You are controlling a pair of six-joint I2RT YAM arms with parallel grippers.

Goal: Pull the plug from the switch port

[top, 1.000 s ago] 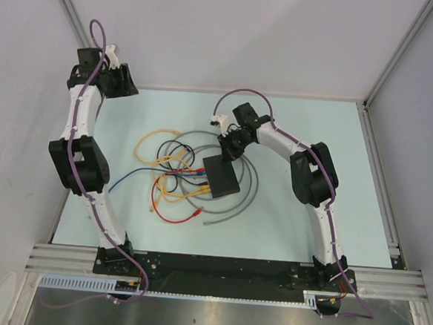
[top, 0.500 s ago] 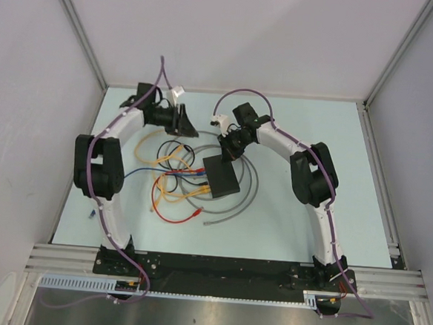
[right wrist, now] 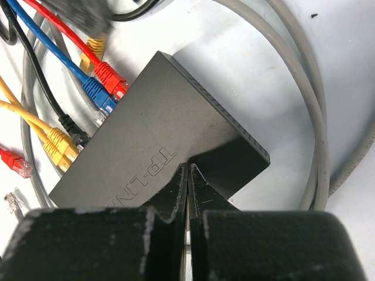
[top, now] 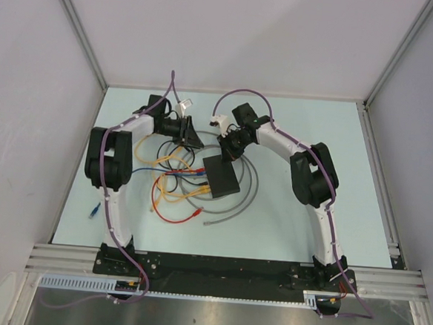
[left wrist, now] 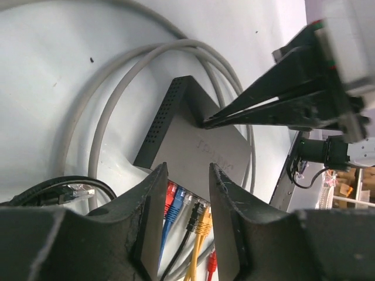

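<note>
The left gripper [top: 188,133] has swung in from the table's far-left corner to hover beside the switch [top: 223,176] mid-table, its jaws apart and empty, facing the plugs [left wrist: 202,221]. The right gripper [right wrist: 187,175], closed, presses its tips on the switch, so grasping a plug looks next.

I saw the switch [top: 222,176], a flat matte-black box, lying skewed at mid-tabletop [top: 271,233] with its port edge facing left. A red plug [right wrist: 108,76], blue plug [right wrist: 98,96], black plug [right wrist: 76,132] and yellow plug [right wrist: 55,140] sat in it.
</note>
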